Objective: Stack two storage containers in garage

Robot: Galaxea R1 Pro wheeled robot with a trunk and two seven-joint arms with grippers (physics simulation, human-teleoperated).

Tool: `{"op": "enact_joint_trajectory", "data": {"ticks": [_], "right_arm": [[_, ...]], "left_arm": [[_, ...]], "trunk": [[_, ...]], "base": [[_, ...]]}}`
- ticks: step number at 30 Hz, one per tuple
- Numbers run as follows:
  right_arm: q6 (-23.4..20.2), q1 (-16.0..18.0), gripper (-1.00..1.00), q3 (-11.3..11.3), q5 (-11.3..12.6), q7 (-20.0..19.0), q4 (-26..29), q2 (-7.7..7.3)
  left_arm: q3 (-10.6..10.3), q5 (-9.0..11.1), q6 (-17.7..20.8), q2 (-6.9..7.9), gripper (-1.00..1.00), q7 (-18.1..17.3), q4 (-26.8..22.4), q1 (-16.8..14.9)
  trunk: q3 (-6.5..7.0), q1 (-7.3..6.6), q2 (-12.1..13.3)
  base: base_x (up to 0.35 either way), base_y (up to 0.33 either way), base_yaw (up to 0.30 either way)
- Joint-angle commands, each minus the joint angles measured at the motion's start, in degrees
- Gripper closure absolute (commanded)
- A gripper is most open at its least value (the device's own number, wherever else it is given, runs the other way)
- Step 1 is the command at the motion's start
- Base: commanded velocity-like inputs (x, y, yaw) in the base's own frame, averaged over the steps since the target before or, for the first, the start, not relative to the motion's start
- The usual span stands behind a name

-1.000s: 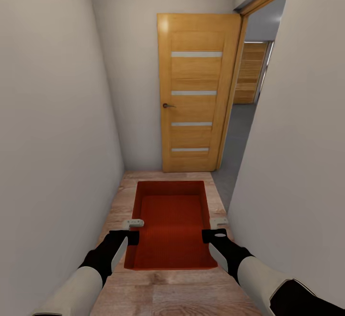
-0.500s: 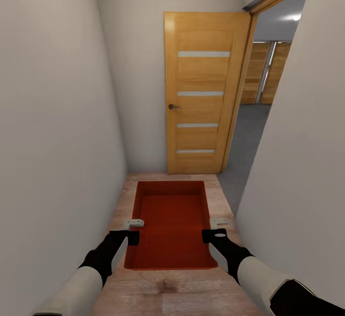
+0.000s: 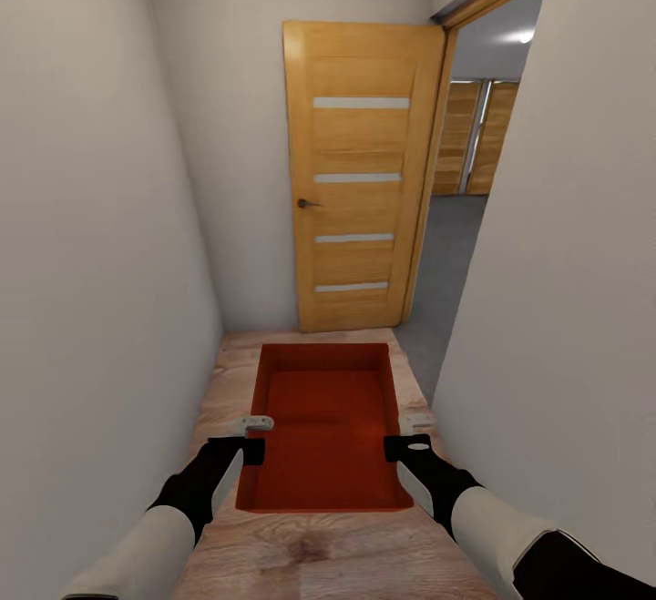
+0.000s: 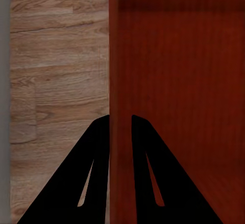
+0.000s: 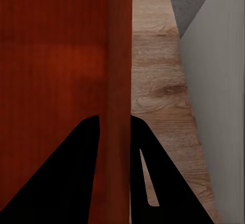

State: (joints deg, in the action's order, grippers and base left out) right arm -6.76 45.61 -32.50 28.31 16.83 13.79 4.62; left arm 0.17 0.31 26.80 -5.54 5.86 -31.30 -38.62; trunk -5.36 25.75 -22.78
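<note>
Head view: an orange-red storage container (image 3: pixel 326 427) is carried above the light wood plank floor (image 3: pixel 310 554) of a narrow white-walled corridor, held by its two long walls. The left gripper (image 3: pixel 256 436) is clamped on the left wall, the right gripper (image 3: pixel 409 432) on the right wall. Ahead, an orange-brown wooden door (image 3: pixel 355 177) with four frosted strips stands open; grey floor (image 3: pixel 451 254) is seen through the doorway.

Left wrist view: the fingers (image 4: pixel 87 173) are closed astride the container's wall.

Right wrist view: the fingers (image 5: pixel 148 173) are likewise closed on the wall.
</note>
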Motion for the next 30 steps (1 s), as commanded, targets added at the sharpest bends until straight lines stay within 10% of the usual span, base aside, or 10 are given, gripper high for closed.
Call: {"op": "enact_joint_trajectory", "data": {"ticks": [1, 30], "right_arm": [[-0.36, 0.01, 1.0, -0.72, 1.22, 0.39, -0.04, 0.04], [-0.36, 0.01, 1.0, -0.72, 1.22, 0.39, -0.06, -0.04]], "left_arm": [[0.53, -2.25, -4.22, -0.08, 1.0, 0.54, -0.25, -0.06], [0.82, -2.18, -4.3, -0.08, 1.0, 0.64, 0.36, -0.06]], "trunk": [[-0.13, 0.03, -0.14], [-0.13, 0.03, -0.14]], "base": [[0.0, 0.0, -0.104], [0.233, 0.111, -0.006]]}}
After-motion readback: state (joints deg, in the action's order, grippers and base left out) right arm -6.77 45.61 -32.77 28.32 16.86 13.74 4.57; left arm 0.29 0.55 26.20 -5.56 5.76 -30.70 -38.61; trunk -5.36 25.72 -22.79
